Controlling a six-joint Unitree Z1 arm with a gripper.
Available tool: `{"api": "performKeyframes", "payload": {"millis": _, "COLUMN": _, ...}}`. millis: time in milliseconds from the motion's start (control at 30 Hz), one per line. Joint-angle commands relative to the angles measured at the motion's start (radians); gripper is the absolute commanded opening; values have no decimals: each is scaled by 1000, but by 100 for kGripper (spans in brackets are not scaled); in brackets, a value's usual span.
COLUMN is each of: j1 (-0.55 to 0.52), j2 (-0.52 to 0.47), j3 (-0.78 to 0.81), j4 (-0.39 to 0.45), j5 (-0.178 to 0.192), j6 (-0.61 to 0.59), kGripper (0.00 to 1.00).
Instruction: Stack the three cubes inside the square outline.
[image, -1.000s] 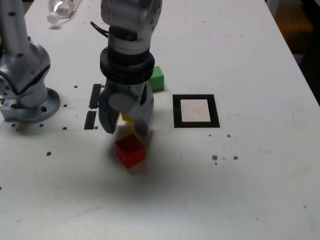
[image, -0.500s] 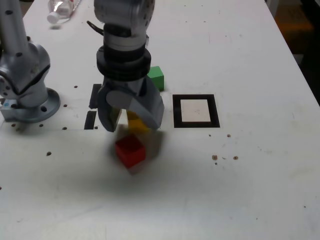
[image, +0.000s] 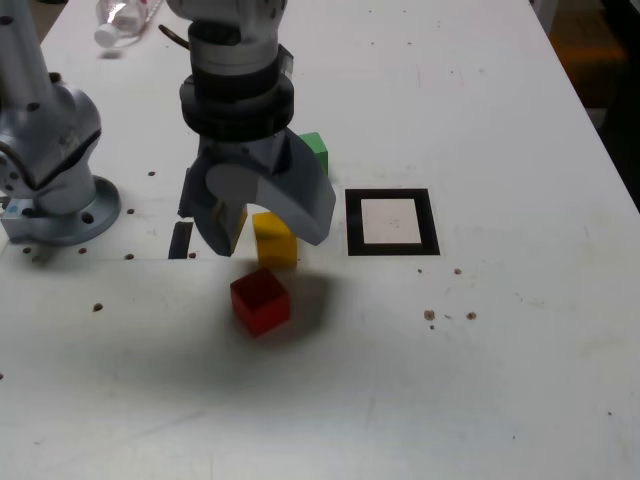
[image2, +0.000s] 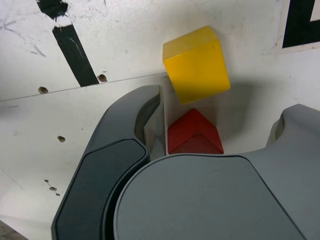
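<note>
The white table (image: 480, 350) carries the square outline (image: 429, 222), with the red cube (image: 261, 302) and yellow cube (image: 275, 240) to its left in the exterior view, the green cube (image: 315, 150) beyond them, also left of the outline.

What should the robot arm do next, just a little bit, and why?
Probably ease down a little toward the small solid red cube: the grey two-fingered gripper is open and holds nothing, and in the wrist view that cube shows between its fingers.
</note>
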Motion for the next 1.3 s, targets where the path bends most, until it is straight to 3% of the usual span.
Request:
{"api": "performKeyframes", "payload": {"millis": 0, "j1": -11, "j2": -16, "j3": -7, "j4": 7, "j5": -4, "j6": -4, "kGripper": 85}}
{"api": "performKeyframes", "payload": {"millis": 267, "j1": -58, "j2": -29, "j3": 11, "j4": 20, "j5": -8, "j6": -11, "kGripper": 85}}
{"api": "performKeyframes", "payload": {"millis": 667, "j1": -223, "j2": 1, "j3": 14, "j4": -68, "j5": -59, "j6": -52, "kGripper": 85}}
{"api": "performKeyframes", "payload": {"millis": 1267, "j1": -238, "j2": 74, "j3": 10, "j4": -112, "j5": -80, "j6": -43, "kGripper": 85}}
